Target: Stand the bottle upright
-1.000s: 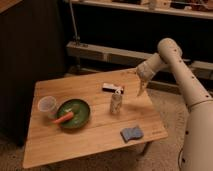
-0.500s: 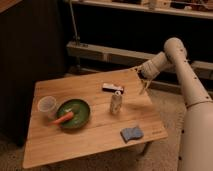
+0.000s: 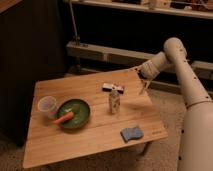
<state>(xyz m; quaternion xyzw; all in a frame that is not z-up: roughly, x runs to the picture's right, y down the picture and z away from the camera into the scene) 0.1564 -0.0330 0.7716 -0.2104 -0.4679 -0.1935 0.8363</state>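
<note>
Setting: dim room with dark panels behind; a light wooden table (image 3: 95, 132) stands in the middle, seen from above and to one side.
Bowl: a green bowl (image 3: 75, 113) sits on the left half of the table. An orange carrot-like piece (image 3: 62, 119) lies in it, its end resting over the bowl's left rim.
Cup: a clear plastic cup (image 3: 47, 106) stands upright just left of the bowl, almost touching it. What it holds, if anything, cannot be made out.
Bottle: the bottle (image 3: 114, 102) stands upright near the table's centre, right of the bowl and apart from it. It is pale, with a whitish label.
Box: a flat black-and-white box (image 3: 113, 87) lies just behind the bottle, toward the far edge.
Sponge: a blue sponge (image 3: 131, 133) lies flat near the front right corner, well apart from the bottle.
Arm: a white robot arm (image 3: 187, 85) rises along the right side, bends at a rounded joint high on the right, then reaches left and down toward the table's far right edge.
Gripper: the gripper (image 3: 144, 89) hangs over the far right edge of the table, pointing down, to the right of the box and bottle and clear of both. It holds nothing; its fingers are wide apart.
</note>
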